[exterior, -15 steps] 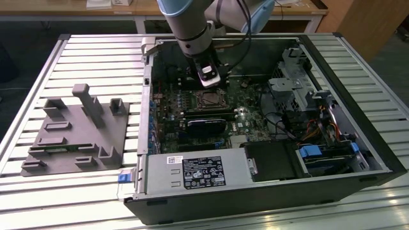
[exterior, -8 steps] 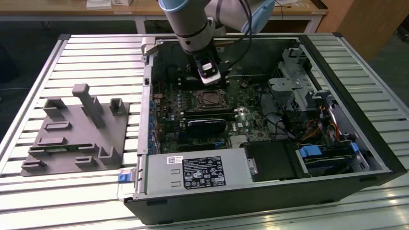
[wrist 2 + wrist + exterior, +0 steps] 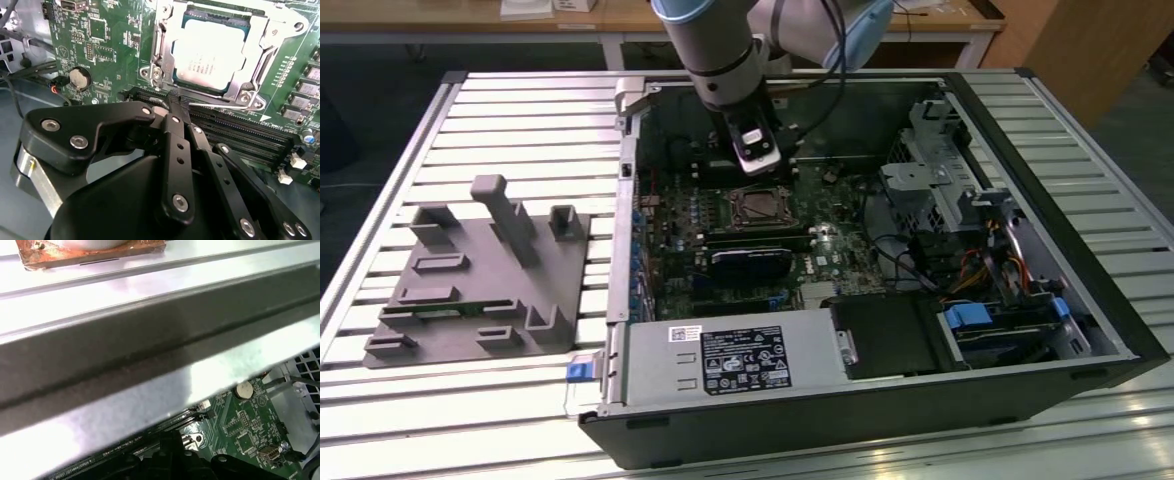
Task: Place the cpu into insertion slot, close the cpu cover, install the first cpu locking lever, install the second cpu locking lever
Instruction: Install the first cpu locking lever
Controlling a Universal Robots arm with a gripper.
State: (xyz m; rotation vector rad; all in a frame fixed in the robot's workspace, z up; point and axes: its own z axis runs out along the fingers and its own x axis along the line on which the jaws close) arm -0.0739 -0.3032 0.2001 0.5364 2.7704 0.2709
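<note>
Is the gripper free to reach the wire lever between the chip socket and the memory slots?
Probably yes: in the second wrist view the gripper sits right at the end of the lever, and nothing stands between them.

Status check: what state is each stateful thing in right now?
cpu: seated in the insertion slot
cpu cover: closed down over the cpu
locking lever: latch unclear
gripper: shut, tips at that lever
computer case: side open
</note>
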